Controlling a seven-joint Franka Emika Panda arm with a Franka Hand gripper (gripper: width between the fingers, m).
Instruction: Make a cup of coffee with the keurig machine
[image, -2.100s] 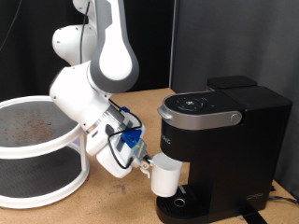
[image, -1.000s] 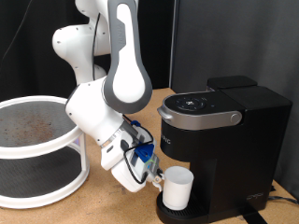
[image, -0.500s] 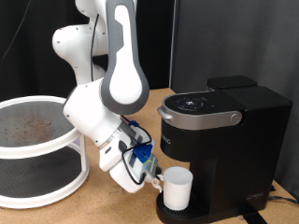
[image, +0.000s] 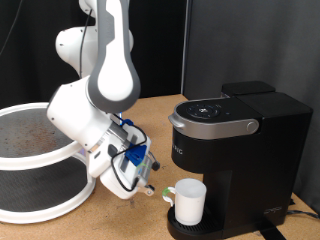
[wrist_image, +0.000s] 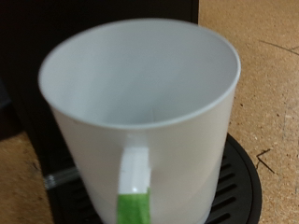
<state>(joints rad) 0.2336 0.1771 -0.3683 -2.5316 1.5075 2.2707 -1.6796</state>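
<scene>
- In the exterior view, your arm (image: 100, 90) bends down from the top, and its gripper (image: 148, 186) sits low over the table (image: 115, 215), just to the left of the cup (image: 189, 201).
- The cup stands upright on the drip tray (image: 188, 230) of the keurig machine (image: 235, 160), under the overhanging brew head, with its handle turned toward the gripper.
- The gripper holds nothing; a small gap separates it from the cup. You cannot tell from either view how far apart the jaws stand.
- Only the exterior view shows the machine's top, with its grey-silver lid and buttons, and the white round two-tier stand (image: 40, 165) at the left.
- Only the wrist view looks into the cup (wrist_image: 140, 121): it looks empty inside, and its handle (wrist_image: 134, 187) has a green patch on its upper outer bend. The drip tray's (wrist_image: 238, 187) black slotted grate shows beneath.
- Apart from a few letters on the machine's front, no writing is legible in either view.
</scene>
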